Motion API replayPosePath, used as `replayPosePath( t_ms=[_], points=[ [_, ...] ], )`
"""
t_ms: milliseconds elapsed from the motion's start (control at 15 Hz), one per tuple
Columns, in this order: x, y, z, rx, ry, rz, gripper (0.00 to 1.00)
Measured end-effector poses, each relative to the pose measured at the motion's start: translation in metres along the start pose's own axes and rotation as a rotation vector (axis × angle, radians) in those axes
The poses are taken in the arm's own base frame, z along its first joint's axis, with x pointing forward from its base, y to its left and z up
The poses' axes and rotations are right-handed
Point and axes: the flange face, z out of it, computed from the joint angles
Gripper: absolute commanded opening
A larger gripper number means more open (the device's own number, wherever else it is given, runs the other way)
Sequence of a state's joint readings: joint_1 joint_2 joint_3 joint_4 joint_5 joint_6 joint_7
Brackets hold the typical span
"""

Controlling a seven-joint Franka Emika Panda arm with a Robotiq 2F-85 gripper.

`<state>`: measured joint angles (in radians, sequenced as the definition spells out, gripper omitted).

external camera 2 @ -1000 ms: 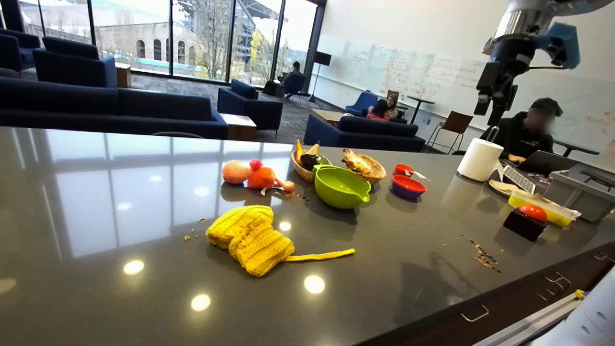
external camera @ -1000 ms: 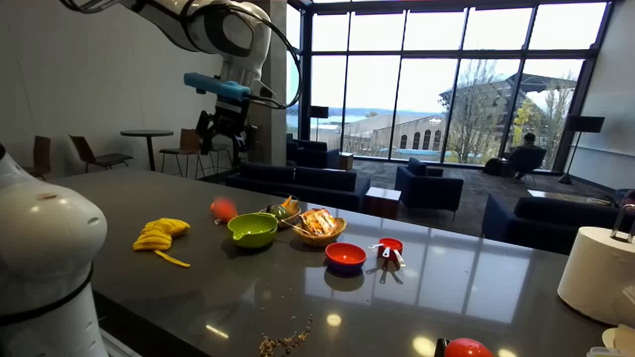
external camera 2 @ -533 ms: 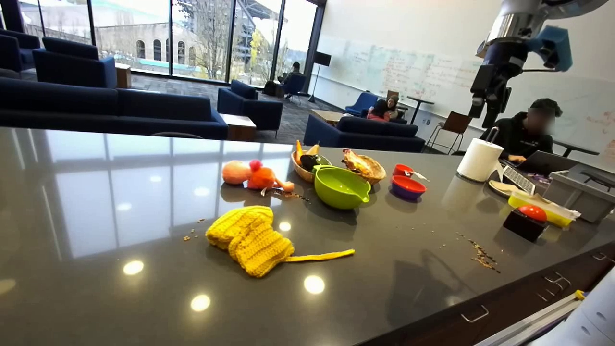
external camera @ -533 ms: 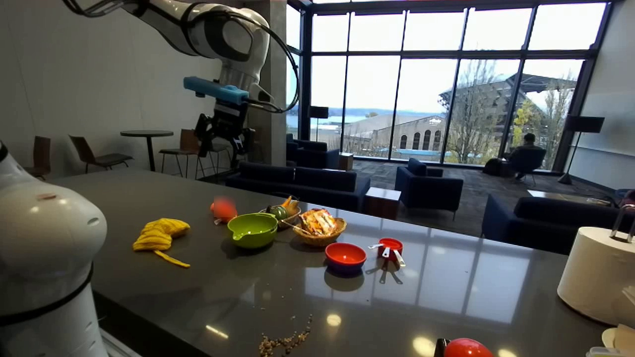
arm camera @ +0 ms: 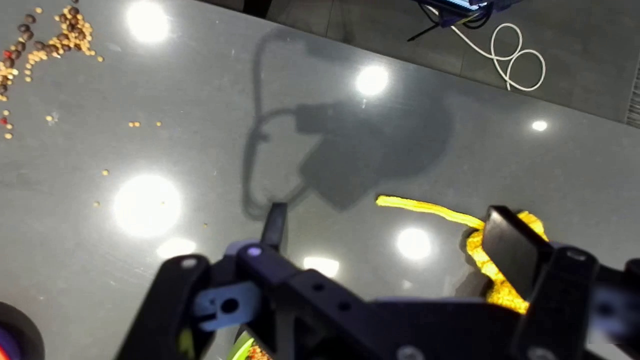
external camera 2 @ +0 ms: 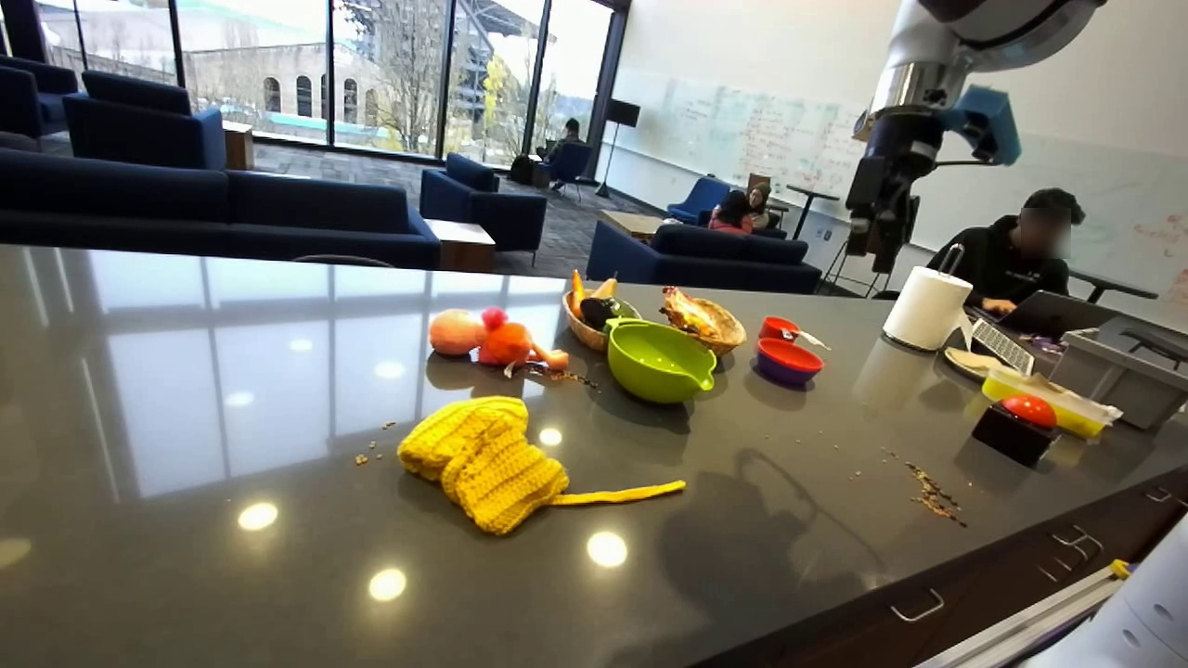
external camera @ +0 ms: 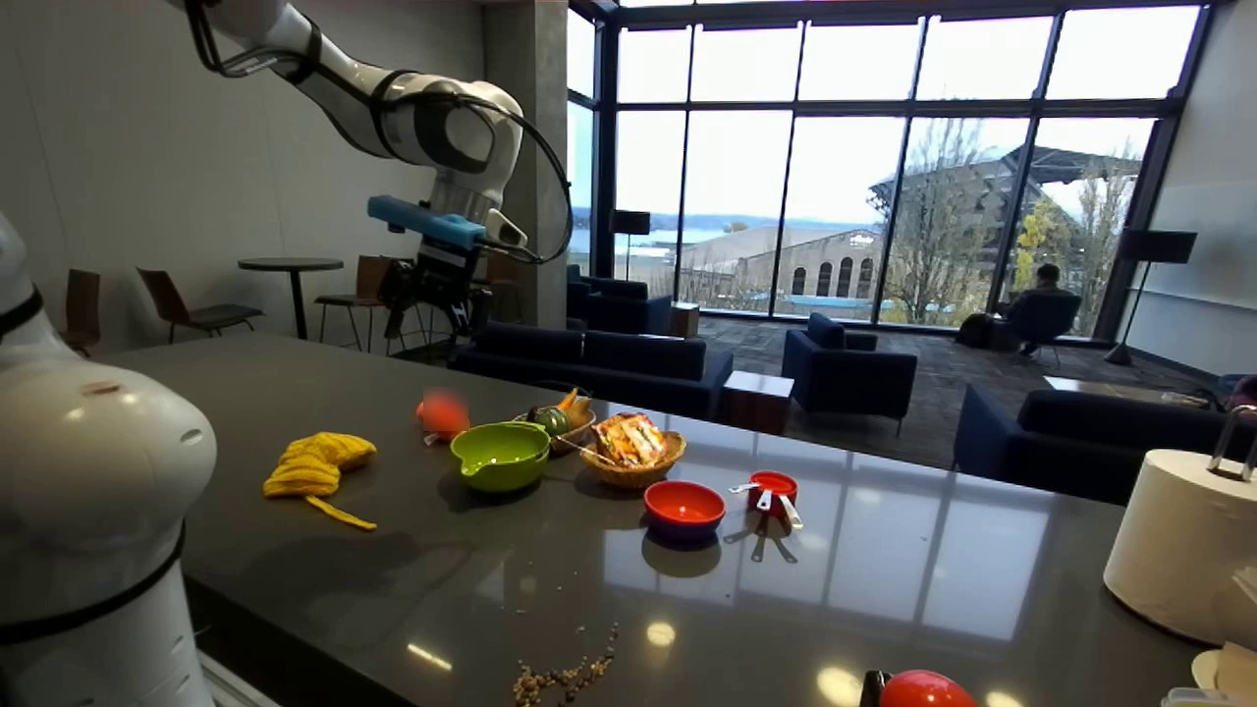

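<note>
My gripper point(arm camera: 389, 215) is open and empty, fingers pointing down, well above the dark grey counter. It also shows in both exterior views point(external camera: 427, 329) point(external camera 2: 872, 255). A yellow knitted piece with a thin strap point(external camera 2: 492, 464) lies on the counter; in the wrist view it point(arm camera: 505, 295) is partly hidden behind one finger. A green bowl with a spout point(external camera: 501, 460) stands nearby; only a sliver of it point(arm camera: 242, 346) shows in the wrist view. A red-and-purple bowl point(external camera 2: 789, 357), red measuring cups point(external camera: 773, 486) and an orange doll-like toy point(external camera 2: 506, 343) stand around it.
A basket of packets point(external camera: 628, 478) and a basket of gourds point(external camera: 584, 432) stand behind the green bowl. Spilled seeds point(arm camera: 65, 37) lie on the counter. A paper towel roll point(external camera 2: 926, 309), a black box with red button point(external camera 2: 1016, 436) and a grey bin point(external camera 2: 1128, 371) are farther along.
My arm and gripper have come down, and in the second exterior view the gripper has also shifted left. Its shadow has moved across the counter. The objects on the counter have not moved.
</note>
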<state>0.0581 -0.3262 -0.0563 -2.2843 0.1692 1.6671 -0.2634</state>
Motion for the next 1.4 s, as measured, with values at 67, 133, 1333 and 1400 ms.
replayPosePath(
  t_ms=[67,133,1333,1400],
  points=[
    [0.010,-0.005,0.008,0.002,-0.011,-0.011,1.00],
    [0.021,-0.011,0.016,0.002,-0.022,-0.025,1.00],
    [0.196,-0.113,0.203,0.027,-0.136,-0.173,1.00],
    [0.202,-0.118,0.208,0.041,-0.127,-0.167,1.00]
  ],
)
